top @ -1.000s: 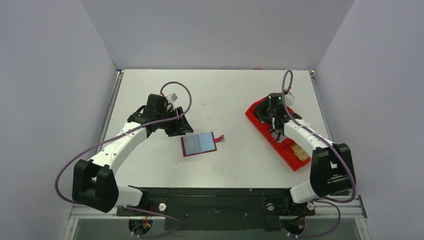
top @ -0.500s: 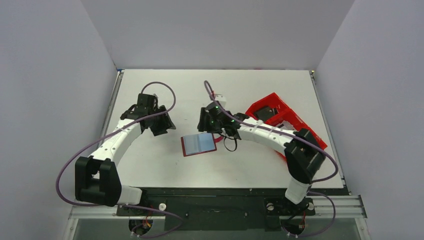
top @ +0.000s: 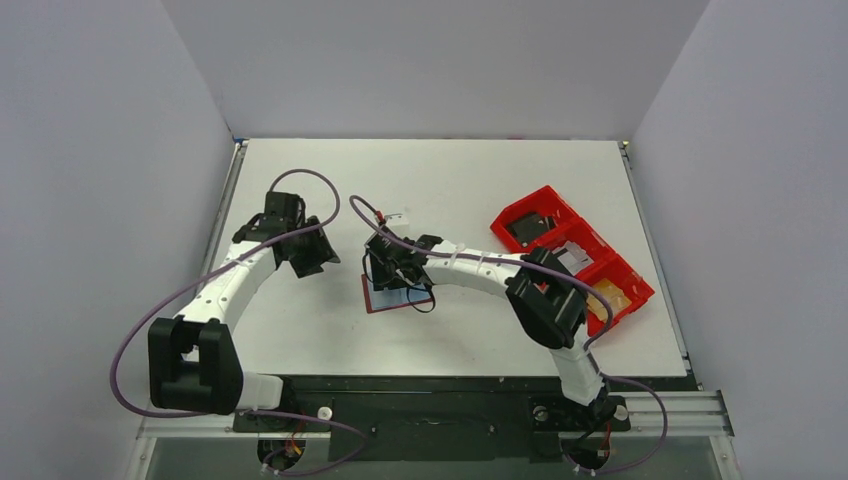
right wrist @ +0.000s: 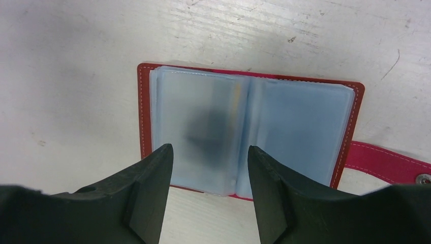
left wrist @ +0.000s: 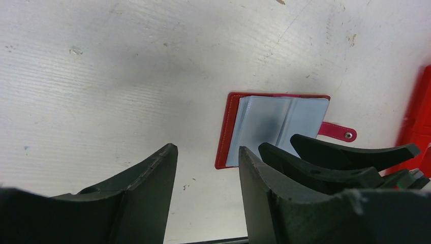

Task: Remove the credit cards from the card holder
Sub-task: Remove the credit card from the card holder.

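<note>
Hovering over the spread card holder (right wrist: 356, 101) with the right tool (right wrist: 209, 152), jaws parted, gripping nothing.
Looks like the approach before another pull: holder flat in the middle of the worktop (top: 450, 180), credit cards (right wrist: 237, 99) tucked in cloudy sleeves (right wrist: 193, 117), betrayed only by a faint tan edge near the fold. Left tool (left wrist: 208, 152) waiting just beside, likewise parted and empty. Next, probably calls for pinning the cover with one tool, pinching a card edge with the other, then sliding it out.
</note>
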Available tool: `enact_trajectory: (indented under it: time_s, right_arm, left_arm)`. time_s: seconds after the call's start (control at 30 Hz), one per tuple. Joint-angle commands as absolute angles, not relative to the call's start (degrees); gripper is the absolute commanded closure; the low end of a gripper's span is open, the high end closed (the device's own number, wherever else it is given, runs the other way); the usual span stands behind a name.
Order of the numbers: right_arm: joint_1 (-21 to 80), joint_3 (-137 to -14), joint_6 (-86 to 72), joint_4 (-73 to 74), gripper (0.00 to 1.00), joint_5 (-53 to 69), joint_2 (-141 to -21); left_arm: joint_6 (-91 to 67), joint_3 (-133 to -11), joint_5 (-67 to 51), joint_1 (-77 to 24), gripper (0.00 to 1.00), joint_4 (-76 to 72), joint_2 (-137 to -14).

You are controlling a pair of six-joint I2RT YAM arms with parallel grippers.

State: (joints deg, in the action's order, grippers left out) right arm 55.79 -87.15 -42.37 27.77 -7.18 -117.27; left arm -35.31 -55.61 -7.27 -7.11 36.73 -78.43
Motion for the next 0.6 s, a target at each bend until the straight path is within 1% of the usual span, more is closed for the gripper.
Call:
enact_trajectory:
  time_s: [0.0, 0.3, 0.57]
  right_arm:
    - [57.1, -90.82, -41.15, 30.25, 0.48, -10.1, -118.45]
    - [58.24, -94.4, -40.49, 32.58, 0.47, -10.62, -122.66]
    - [58.46, -95.08, -40.29, 35.29, 0.49, -11.45, -125.27]
  left_arm:
    - [-34.43, -55.75, -7.07, -6.51, 0.55, 36.34, -76.54]
    - [-34.48, -56.07, -8.03, -6.37, 0.54, 35.87, -76.9]
    - [-34.38, -55.89, -8.48, -6.41, 0.55, 35.81, -76.85]
